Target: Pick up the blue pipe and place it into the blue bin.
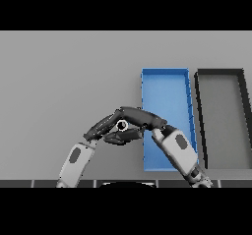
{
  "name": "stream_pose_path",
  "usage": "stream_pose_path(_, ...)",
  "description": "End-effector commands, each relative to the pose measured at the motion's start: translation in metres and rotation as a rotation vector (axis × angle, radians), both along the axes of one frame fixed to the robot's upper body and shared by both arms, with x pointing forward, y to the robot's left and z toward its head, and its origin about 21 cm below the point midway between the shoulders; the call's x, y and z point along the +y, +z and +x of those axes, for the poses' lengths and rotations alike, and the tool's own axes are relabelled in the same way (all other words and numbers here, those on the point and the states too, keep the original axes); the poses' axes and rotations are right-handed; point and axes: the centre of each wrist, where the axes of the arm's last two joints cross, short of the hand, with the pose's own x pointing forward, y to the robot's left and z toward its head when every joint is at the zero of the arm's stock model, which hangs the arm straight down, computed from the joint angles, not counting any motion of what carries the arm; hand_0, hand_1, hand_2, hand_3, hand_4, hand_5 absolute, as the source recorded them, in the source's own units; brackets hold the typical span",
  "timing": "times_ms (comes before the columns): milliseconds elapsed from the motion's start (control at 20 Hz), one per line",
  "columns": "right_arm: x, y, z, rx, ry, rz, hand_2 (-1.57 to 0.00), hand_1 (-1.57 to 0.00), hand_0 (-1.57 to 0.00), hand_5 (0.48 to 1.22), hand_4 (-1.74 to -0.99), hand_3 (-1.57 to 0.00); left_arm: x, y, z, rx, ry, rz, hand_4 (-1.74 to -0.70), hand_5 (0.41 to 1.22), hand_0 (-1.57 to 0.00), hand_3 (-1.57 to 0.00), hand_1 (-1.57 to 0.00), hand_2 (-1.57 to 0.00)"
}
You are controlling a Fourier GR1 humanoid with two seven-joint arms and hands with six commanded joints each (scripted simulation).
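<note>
The ring-shaped end of the pipe (122, 126) shows between my two hands, just left of the blue bin (165, 89); the rest of it is hidden by them. My right hand (138, 116) reaches left across the blue bin's lower left edge, and its fingers (120, 138) and thumb curl round the pipe. My left hand (101, 128) comes in from the lower left with fairly straight fingers that meet the right hand beside the pipe. I cannot tell whether the pipe rests on the table or is lifted.
A dark bin (221, 116) with a grey floor stands right of the blue bin. The right forearm (177, 148) lies over the blue bin's lower part. Bare grey table (64, 76) spreads to the left and back.
</note>
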Motion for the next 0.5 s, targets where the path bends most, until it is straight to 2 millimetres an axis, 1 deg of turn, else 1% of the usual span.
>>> stream_pose_path(0, 0.001, -0.002, 0.001, 0.010, 0.004, 0.008, -1.57, -1.57, -1.57, 1.220, -1.741, -1.57, -0.001, 0.001, 0.001, 0.004, 0.009, 0.017, -0.96, 0.538, -0.06, -0.05, -0.06, -0.06)
stream_pose_path(100, 0.003, 0.002, 0.000, 0.040, 0.023, 0.058, -1.57, -1.57, -1.57, 1.220, -1.741, -1.57, 0.002, -0.001, -0.001, -0.008, 0.014, 0.018, -0.94, 0.495, -0.04, -0.03, -0.04, -0.04)
stream_pose_path(150, 0.002, 0.005, 0.001, 0.069, 0.038, 0.082, -1.57, -1.57, -1.57, 1.220, -1.741, -1.57, -0.003, 0.001, 0.002, 0.000, 0.022, 0.035, -0.93, 0.484, -0.03, -0.03, -0.03, -0.03)
stream_pose_path(200, 0.002, 0.011, 0.002, 0.082, 0.035, 0.088, -1.57, -1.57, -1.57, 1.221, -1.741, -1.57, 0.000, -0.001, -0.001, -0.003, 0.019, 0.024, -0.92, 0.482, -0.03, -0.02, -0.02, -0.02)
stream_pose_path(250, 0.000, 0.019, 0.005, 0.118, 0.029, 0.090, -1.57, -1.57, -1.57, 1.221, -1.741, -1.57, 0.000, -0.004, -0.001, -0.002, 0.018, 0.029, -0.92, 0.474, -0.02, -0.02, -0.02, -0.02)
stream_pose_path(300, -0.002, 0.032, 0.006, 0.146, 0.036, 0.107, -1.57, -1.57, -1.57, 1.221, -1.741, -1.57, -0.001, -0.005, -0.002, 0.008, 0.009, 0.028, -0.91, 0.470, -0.02, -0.01, -0.01, -0.01)
stream_pose_path(400, -0.008, 0.053, 0.008, 0.155, 0.057, 0.151, -1.57, -1.57, -1.57, 1.221, -1.741, -1.57, -0.005, -0.003, -0.003, 0.008, 0.012, 0.033, -0.91, 0.456, -0.01, -0.01, -0.01, -0.01)
stream_pose_path(450, -0.010, 0.067, 0.012, 0.146, 0.064, 0.168, -1.57, -1.57, -1.57, 1.221, -1.741, -1.57, -0.002, -0.002, -0.001, 0.016, 0.015, 0.043, -0.91, 0.450, -0.01, -0.01, -0.01, -0.01)
